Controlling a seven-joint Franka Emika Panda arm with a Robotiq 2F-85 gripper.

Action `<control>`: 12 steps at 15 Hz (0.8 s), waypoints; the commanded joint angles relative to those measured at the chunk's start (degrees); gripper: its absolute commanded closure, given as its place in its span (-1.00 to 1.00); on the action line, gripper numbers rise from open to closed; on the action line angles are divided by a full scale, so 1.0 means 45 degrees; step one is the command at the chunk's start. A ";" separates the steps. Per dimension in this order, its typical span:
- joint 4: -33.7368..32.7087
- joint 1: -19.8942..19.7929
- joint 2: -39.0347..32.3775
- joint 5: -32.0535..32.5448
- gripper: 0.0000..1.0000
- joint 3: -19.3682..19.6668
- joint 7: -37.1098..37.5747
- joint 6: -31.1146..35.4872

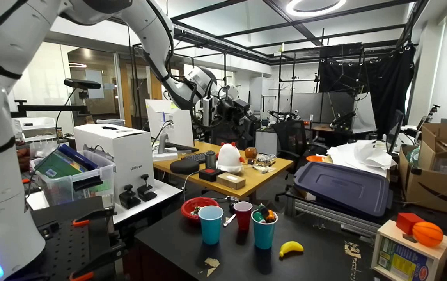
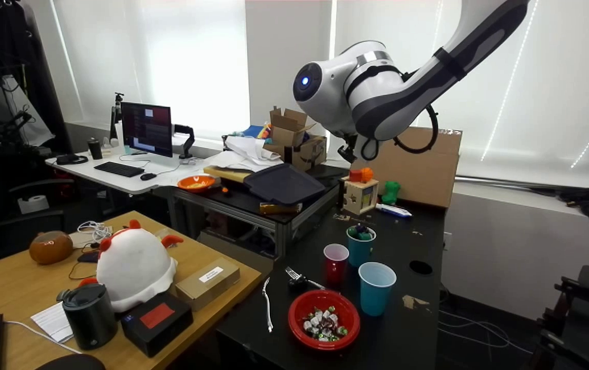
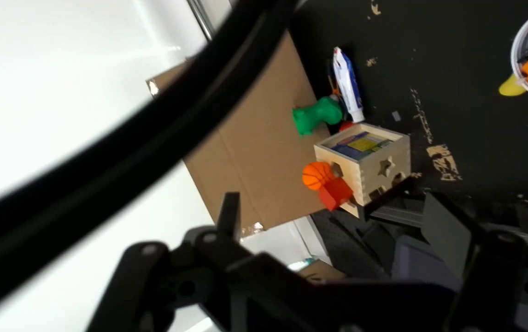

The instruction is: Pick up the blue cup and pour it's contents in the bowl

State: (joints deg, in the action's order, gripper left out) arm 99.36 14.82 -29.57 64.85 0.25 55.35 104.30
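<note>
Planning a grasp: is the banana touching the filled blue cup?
Apart: an exterior view shows black tabletop between the banana and the filled blue cup.

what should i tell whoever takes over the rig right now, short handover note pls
Pincer: open, up high, holding nothing.
Blue cup: upright beside the bowl; its bottom is hidden, contents unclear.
Filled cup: also blue, upright, holds colourful bits; confirm which is meant.
Done: neither cup picked up.
Remaining: grip, lift, pour into the bowl, which holds wrapped pieces.

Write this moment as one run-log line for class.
claw: open, empty; light-blue cup: upright, no contents visible; teal cup: upright, filled; red bowl: wrapped sweets inside
</note>
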 commanded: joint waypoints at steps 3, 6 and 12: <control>-0.0056 -0.1482 -0.0238 0.0675 -1.00 -0.0523 -0.1351 0.4606; -0.0096 -0.2194 -0.0680 0.0351 -1.00 -0.0403 -0.1663 0.7691; -0.0318 -0.2856 -0.1321 -0.3980 -1.00 -0.0577 -0.4184 0.8466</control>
State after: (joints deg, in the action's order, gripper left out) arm 99.25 2.76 -34.85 56.69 -1.03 43.10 144.09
